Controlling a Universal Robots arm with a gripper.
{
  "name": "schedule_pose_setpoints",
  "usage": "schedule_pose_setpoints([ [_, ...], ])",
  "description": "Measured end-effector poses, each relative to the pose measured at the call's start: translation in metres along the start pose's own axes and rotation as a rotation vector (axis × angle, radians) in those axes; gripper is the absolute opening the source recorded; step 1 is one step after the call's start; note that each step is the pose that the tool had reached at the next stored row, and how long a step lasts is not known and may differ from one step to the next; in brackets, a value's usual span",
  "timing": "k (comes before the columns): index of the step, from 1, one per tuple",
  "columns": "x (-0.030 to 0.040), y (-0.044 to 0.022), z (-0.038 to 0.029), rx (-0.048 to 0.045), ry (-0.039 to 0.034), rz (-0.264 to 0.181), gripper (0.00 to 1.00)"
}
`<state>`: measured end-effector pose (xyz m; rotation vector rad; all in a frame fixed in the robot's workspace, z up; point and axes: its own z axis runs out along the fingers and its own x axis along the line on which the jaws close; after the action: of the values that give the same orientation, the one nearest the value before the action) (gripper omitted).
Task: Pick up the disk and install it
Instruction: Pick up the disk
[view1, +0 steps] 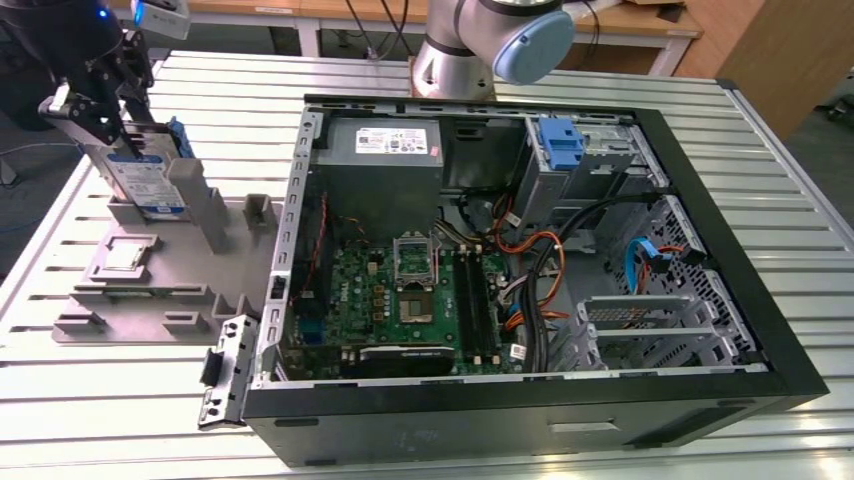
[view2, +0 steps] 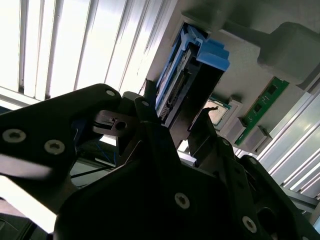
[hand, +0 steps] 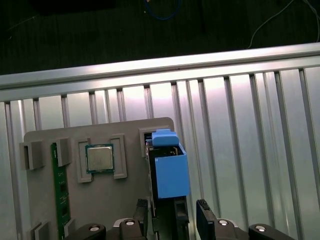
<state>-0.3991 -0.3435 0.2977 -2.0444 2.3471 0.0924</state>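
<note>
The disk (view1: 142, 176) stands on edge in a slot of the grey holder (view1: 174, 270), at the exterior view's left, outside the case. Its white label with a blue band faces the camera, and the blue carrier (hand: 169, 172) frames it. My gripper (view1: 107, 120) is lowered over the disk's top. In the first wrist view the gripper (hand: 172, 212) is open, one finger on each side of the disk (view2: 180, 85). A small gap shows between one finger (hand: 205, 217) and the carrier.
The open computer case (view1: 787, 370) lies at the exterior view's right, with a blue bracket (view1: 561, 145) in its metal bay and a grey power supply (view1: 387, 145) beside it. The holder (hand: 125, 130) also carries a processor chip (hand: 100, 158) and a memory stick (hand: 60, 190). The arm's base (view1: 467, 50) stands behind the case.
</note>
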Motion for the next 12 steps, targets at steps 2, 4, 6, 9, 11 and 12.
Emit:
schedule_pose_setpoints([
  [2,0.0,0.0,-0.0005,-0.0003,0.0001,0.0,0.51],
  [4,-0.0001,0.0001,-0.0022,-0.0005,0.0001,0.0,0.51],
  [6,-0.0002,0.0001,-0.0028,-0.0004,0.0,0.0,0.51],
  [9,-0.0002,0.0001,-0.0029,-0.0004,-0.0001,0.0,0.51],
  [11,-0.0002,0.0001,-0.0031,-0.0005,0.0001,0.0,0.51],
  [12,-0.0002,0.0001,-0.0031,-0.0005,0.0,0.0,0.51],
])
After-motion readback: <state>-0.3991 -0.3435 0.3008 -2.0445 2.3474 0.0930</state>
